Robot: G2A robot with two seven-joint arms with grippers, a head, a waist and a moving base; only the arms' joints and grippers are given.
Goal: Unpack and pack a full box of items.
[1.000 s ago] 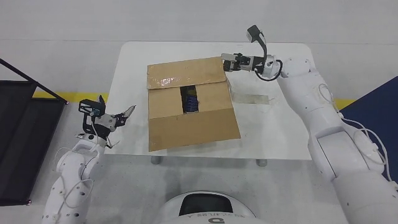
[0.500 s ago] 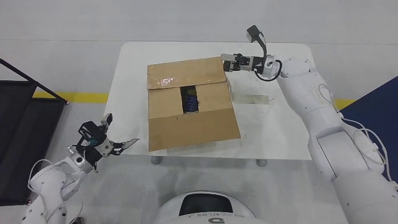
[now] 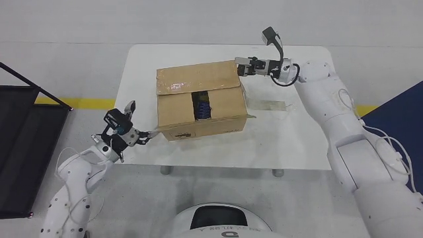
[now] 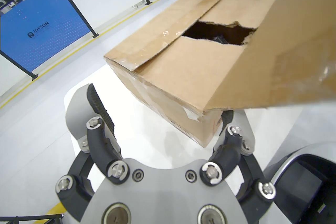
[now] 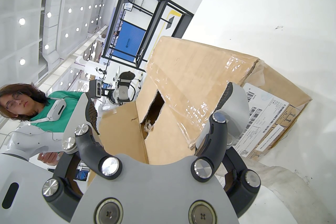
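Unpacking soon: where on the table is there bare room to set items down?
Widest bare patch: the table right of the box, between the pale strip and the near edge. A narrower one lies left of the box. Crowded: the box's near-left corner by the left gripper, its far-right corner by the right gripper.

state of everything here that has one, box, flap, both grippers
brown cardboard box: upright on the white table, top partly shut, dark gap in the middle
box's front flap: raised, not folded shut
left gripper: open, at the box's near corner
right gripper: open, astride the box's far corner
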